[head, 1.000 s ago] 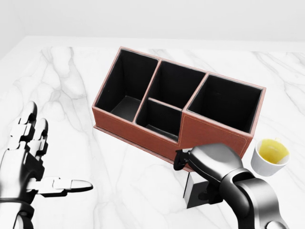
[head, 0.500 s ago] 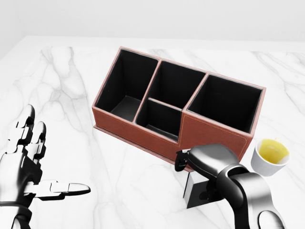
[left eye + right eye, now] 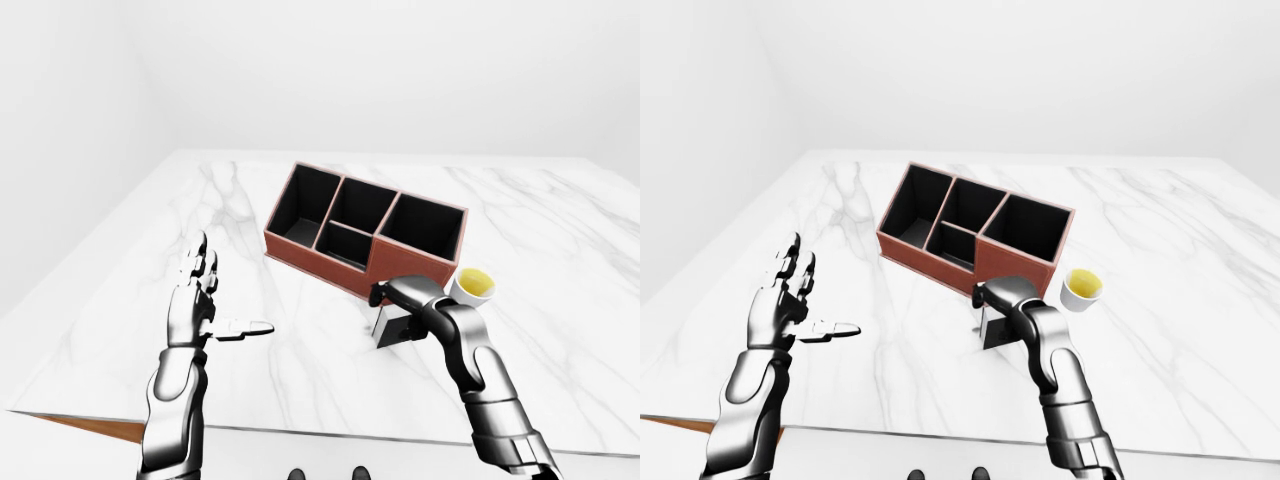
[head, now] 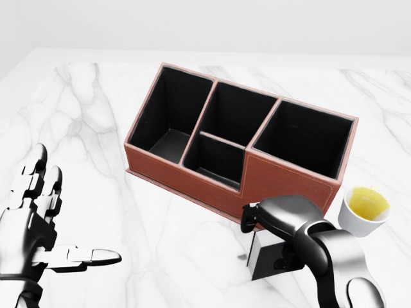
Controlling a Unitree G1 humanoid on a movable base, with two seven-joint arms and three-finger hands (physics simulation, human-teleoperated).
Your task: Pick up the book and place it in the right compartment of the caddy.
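Observation:
The brown caddy stands at an angle mid-table, all its black compartments empty, including the large right one. Just below its right end in the head view a small dark book stands upright on the marble. My right hand sits on the book's top with its fingers curled round it, and the wrist hides the book's right part. My left hand hovers open at the lower left, fingers spread and thumb pointing right, far from the caddy and holding nothing.
A white cup of yellow liquid stands right of the caddy's right end, close to my right forearm. The marble table ends in a near edge at the bottom of the left-eye view.
My right hand has shifted slightly down and to the right on the book. The left hand has sunk a little. The caddy and cup have not moved.

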